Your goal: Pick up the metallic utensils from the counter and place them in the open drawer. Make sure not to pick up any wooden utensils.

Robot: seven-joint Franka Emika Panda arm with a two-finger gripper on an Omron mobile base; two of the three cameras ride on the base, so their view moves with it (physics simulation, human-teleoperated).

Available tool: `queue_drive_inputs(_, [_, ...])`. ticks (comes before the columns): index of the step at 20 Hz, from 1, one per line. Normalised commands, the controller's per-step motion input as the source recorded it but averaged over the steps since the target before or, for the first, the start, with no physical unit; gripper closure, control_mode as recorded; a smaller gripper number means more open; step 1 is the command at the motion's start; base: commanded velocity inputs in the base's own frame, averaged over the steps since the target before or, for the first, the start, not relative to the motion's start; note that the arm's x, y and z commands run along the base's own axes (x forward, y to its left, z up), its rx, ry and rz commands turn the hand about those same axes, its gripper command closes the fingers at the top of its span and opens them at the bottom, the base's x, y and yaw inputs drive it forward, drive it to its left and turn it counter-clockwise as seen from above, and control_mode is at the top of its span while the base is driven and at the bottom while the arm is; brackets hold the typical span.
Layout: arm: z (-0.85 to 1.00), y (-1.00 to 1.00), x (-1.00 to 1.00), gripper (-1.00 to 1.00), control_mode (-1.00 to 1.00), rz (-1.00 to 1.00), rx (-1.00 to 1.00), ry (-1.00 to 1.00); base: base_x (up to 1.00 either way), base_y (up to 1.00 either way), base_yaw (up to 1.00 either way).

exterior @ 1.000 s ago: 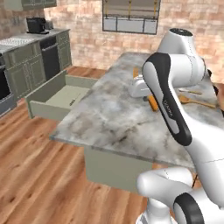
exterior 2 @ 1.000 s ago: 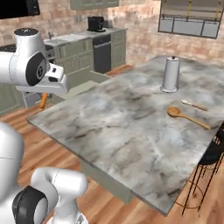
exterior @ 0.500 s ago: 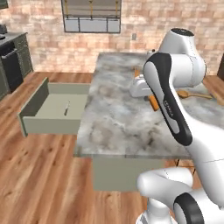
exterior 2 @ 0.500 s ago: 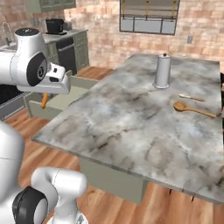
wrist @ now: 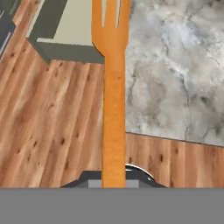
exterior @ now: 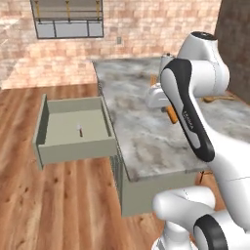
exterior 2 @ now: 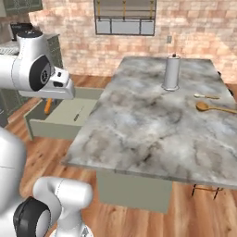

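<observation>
My gripper [exterior: 165,103] is shut on an orange fork [wrist: 113,92], which hangs below it [exterior: 171,115] [exterior 2: 47,105]. In the hand view the fork runs up the middle. Its tines reach toward a corner of the open drawer [wrist: 65,26], with wood floor below and the counter [wrist: 175,74] to the right. The sage-green open drawer [exterior: 73,148] [exterior 2: 51,129] juts out from the counter [exterior: 141,122] [exterior 2: 152,125]. A small knife with a dark handle [exterior: 80,131] [exterior 2: 77,115] lies on its pale bottom. A tan wooden spoon [exterior 2: 215,108] [exterior: 218,98] rests on the counter's far side.
A slim pale utensil [exterior 2: 206,96] lies beside the wooden spoon. A grey upright cylinder [exterior 2: 171,73] stands at the back of the counter. Wood floor surrounds the island, a brick wall with a window is behind, and dark cabinets [exterior 2: 18,55] stand at the far left.
The whole picture has shifted, so the base has driven around the island and the drawer now faces the cameras more squarely. The gripper stays shut on the orange fork.
</observation>
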Motion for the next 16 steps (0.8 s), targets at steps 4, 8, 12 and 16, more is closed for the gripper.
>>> queue_drive_inputs(4, [0.0,0.0,0.0,1.0,1.0,0.0,0.0,0.0,0.23,1.0,-0.31])
queue_drive_inputs(8, [0.0,0.0,0.0,1.0,1.0,0.0,0.0,0.0,0.41,1.0,-0.23])
queue_drive_inputs(12, [0.0,0.0,0.0,1.0,1.0,0.0,0.0,0.0,0.59,0.97,-0.09])
queue_drive_inputs(16, [0.0,0.0,0.0,1.0,1.0,0.0,0.0,0.0,0.8,0.54,0.0])
